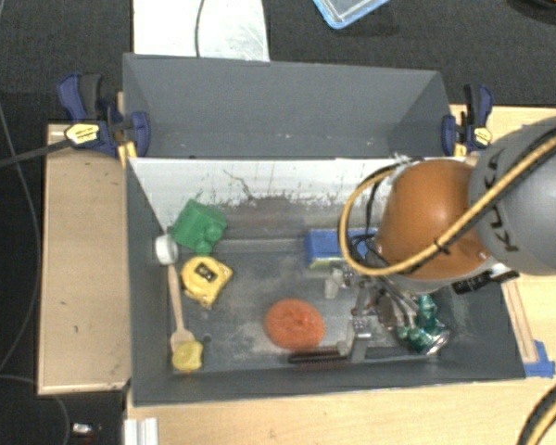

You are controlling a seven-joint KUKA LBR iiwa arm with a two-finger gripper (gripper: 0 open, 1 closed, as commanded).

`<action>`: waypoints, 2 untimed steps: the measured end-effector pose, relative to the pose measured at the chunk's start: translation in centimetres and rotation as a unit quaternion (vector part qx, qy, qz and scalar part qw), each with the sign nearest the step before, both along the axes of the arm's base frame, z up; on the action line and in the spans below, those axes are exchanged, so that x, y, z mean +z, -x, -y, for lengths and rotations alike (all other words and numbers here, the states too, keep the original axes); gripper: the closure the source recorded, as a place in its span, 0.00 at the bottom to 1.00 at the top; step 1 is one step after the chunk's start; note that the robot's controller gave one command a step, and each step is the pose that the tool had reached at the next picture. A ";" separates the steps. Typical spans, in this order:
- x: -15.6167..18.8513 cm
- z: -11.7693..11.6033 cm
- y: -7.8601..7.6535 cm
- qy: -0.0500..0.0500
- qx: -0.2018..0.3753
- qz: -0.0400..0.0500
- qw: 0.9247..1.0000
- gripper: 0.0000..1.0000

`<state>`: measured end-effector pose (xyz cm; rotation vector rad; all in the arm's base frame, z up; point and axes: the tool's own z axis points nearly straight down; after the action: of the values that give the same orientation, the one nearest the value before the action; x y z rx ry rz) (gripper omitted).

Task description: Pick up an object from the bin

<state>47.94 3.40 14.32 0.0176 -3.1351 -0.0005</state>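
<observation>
Orange round pad (pixel 294 323) near bin's front wall; gripper (pixel 360 334) just beside it, grip state unclear.

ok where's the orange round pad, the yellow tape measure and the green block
orange round pad (pixel 294 324), camera view, middle of its top
yellow tape measure (pixel 205 279), camera view, centre of its case
green block (pixel 199 226), camera view, middle of its top

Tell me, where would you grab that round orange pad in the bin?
From straight above, pinching the round orange pad across its left and right edges in the view. It lies flat with bare bin floor on both those sides, while a black pen lies close along its near edge, so a front-to-back pinch would likely catch that.
</observation>
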 end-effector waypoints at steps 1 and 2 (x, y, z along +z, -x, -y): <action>0.4 0.0 -0.2 0.000 -0.001 0.004 1.000 0.00; -5.1 -1.9 -0.9 0.000 0.021 0.007 1.000 0.00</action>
<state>48.79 5.28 9.17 0.0826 -3.1487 -0.0017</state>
